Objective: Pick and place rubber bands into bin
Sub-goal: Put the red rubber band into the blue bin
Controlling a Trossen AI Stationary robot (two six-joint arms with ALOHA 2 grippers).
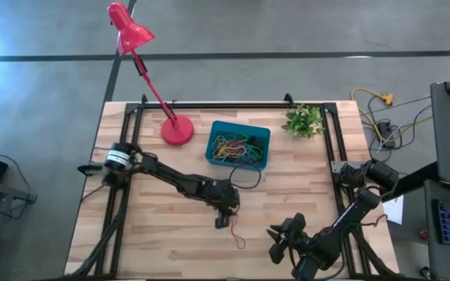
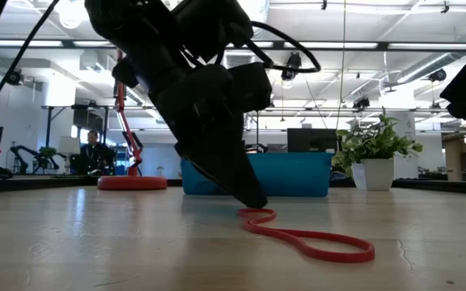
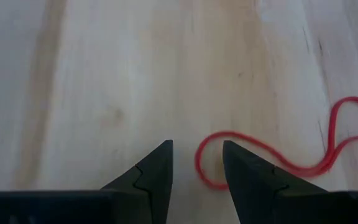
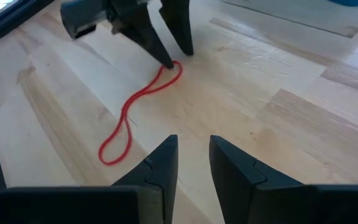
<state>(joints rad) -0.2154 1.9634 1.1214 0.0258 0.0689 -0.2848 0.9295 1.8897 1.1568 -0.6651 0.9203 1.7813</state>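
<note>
A single red rubber band lies flat on the wooden table, near its front middle. My left gripper is open and slants down at the band's far end, whose loop lies between the two fingertips. The teal bin stands farther back with several coloured rubber bands inside. My right gripper hovers open above the table to the band's right, near the front edge, with nothing between its fingers. My left gripper comes slanting down from the table's left and far side onto the band's far end loop, one fingertip on each side of the cord. I cannot tell whether the fingertips touch the band. The band lies slack on the table.
A red lamp's round base stands left of the bin, and a small potted plant stands to its right. Black frame rails run along the table's sides and back. Bare wood lies around the red band.
</note>
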